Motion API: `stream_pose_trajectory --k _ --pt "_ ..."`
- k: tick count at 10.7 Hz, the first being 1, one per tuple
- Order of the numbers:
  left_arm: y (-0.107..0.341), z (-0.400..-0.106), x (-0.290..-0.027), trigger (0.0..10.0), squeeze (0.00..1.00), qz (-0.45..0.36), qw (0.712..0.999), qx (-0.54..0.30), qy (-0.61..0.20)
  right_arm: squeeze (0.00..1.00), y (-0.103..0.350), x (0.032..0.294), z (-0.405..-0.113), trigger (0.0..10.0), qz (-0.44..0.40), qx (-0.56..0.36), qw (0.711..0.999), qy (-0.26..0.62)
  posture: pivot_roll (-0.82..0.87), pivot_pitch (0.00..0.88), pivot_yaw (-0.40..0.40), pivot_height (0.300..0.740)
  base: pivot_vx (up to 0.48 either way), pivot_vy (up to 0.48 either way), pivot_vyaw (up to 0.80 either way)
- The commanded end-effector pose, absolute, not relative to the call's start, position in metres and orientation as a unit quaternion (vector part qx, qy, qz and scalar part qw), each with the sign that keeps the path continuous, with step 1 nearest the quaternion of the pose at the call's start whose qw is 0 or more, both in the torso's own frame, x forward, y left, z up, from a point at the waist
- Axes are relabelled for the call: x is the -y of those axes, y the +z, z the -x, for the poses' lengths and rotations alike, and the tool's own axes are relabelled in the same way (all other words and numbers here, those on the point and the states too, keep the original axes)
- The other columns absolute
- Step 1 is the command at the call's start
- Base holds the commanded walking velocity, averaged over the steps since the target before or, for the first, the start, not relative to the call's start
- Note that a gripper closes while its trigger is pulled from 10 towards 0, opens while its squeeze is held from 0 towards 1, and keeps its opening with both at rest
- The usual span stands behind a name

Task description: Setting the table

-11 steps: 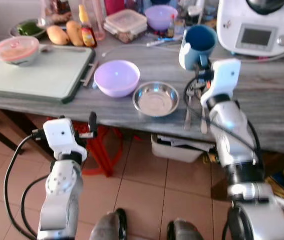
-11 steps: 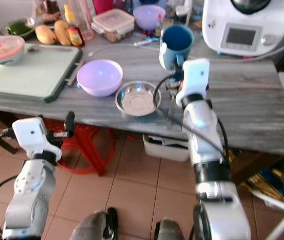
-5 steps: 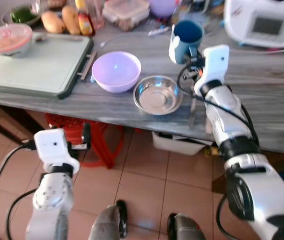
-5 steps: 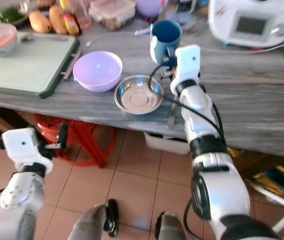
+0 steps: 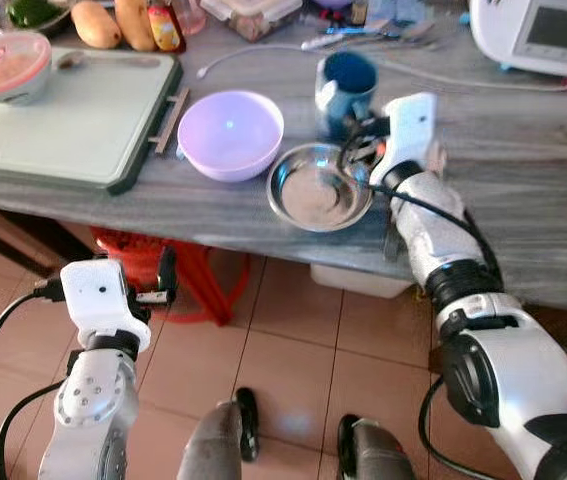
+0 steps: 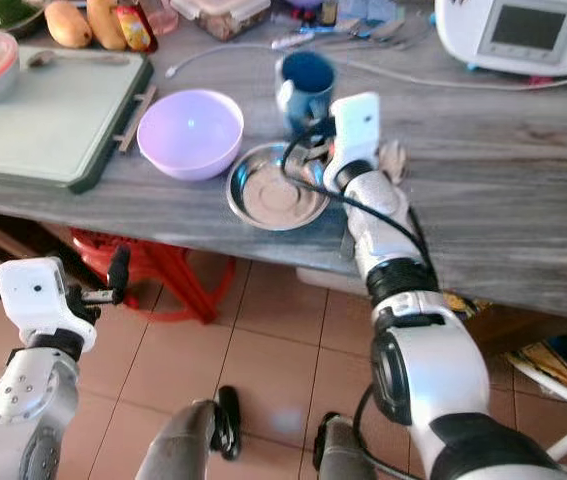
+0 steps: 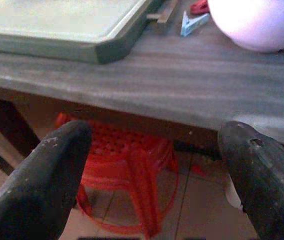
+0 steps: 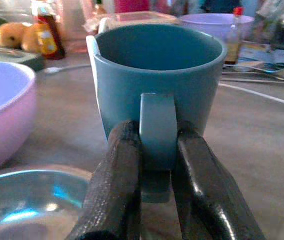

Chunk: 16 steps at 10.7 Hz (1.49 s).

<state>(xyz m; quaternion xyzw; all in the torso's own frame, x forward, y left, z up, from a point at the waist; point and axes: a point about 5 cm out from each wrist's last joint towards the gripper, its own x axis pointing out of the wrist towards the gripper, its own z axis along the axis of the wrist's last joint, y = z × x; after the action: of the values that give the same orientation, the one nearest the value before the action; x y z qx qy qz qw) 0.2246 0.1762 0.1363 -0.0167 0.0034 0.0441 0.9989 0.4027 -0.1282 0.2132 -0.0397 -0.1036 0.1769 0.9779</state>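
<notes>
A blue mug stands upright on the grey wooden table, just behind a small steel bowl. My right gripper is shut on the mug's handle, one black finger on each side. A lilac bowl sits left of the steel bowl. A fork and spoon lie on the table under my right forearm. My left gripper hangs open in front of the table's front edge, nothing between its fingers.
A pale green cutting board with a lidded pink bowl lies at the left. Mangoes, a sauce bottle, a food box and a white kitchen machine line the back. A red stool stands under the table.
The camera has tilted and shifted. My right gripper has carried the mug leftward and nearer, from beside the cutlery to just behind the steel bowl. My left arm has dropped lower.
</notes>
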Motion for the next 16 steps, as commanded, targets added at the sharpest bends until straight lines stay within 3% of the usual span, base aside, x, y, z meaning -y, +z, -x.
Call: stream_pose_trajectory --k 1,3,4,10,11,12,16 --pt "0.138 -0.221 -0.179 10.0 0.0 0.011 0.999 -0.004 0.05 0.0 0.218 0.12 -0.403 10.0 0.039 0.114 0.973 0.195 0.14 0.308 0.089 0.74 0.0 0.0 0.0" --pt "0.138 -0.222 -0.177 10.0 0.0 0.013 0.999 -0.008 0.048 0.0 0.216 0.122 -0.403 10.0 0.041 0.111 0.974 0.191 0.13 0.305 0.087 0.74 0.0 0.0 0.0" --pt "0.137 -0.222 -0.176 10.0 0.0 0.014 0.999 -0.01 0.047 1.0 0.213 0.126 -0.404 10.0 0.038 0.105 0.976 0.185 0.13 0.302 0.086 0.74 0.0 0.0 0.0" --pt "0.133 -0.23 -0.168 10.0 0.0 0.027 0.999 -0.007 0.046 1.0 0.215 0.137 -0.397 10.0 0.032 0.135 0.977 0.16 0.09 0.261 0.062 0.74 0.0 0.0 0.0" --pt "0.134 -0.234 -0.168 10.0 0.0 0.03 0.998 -0.003 0.048 0.58 0.215 0.142 -0.394 10.0 0.039 0.145 0.979 0.136 0.08 0.248 0.057 0.74 0.0 0.0 0.0" --pt "0.134 -0.236 -0.168 10.0 0.0 0.032 0.998 0.0 0.048 0.0 0.216 0.144 -0.39 10.0 0.034 0.154 0.978 0.133 0.07 0.24 0.055 0.74 0.0 0.0 0.0" --pt "0.133 -0.247 -0.165 10.0 0.0 0.04 0.998 0.012 0.053 0.0 0.211 0.16 -0.367 10.0 0.034 0.158 0.981 0.103 0.04 0.197 0.043 0.74 0.0 0.0 0.0"
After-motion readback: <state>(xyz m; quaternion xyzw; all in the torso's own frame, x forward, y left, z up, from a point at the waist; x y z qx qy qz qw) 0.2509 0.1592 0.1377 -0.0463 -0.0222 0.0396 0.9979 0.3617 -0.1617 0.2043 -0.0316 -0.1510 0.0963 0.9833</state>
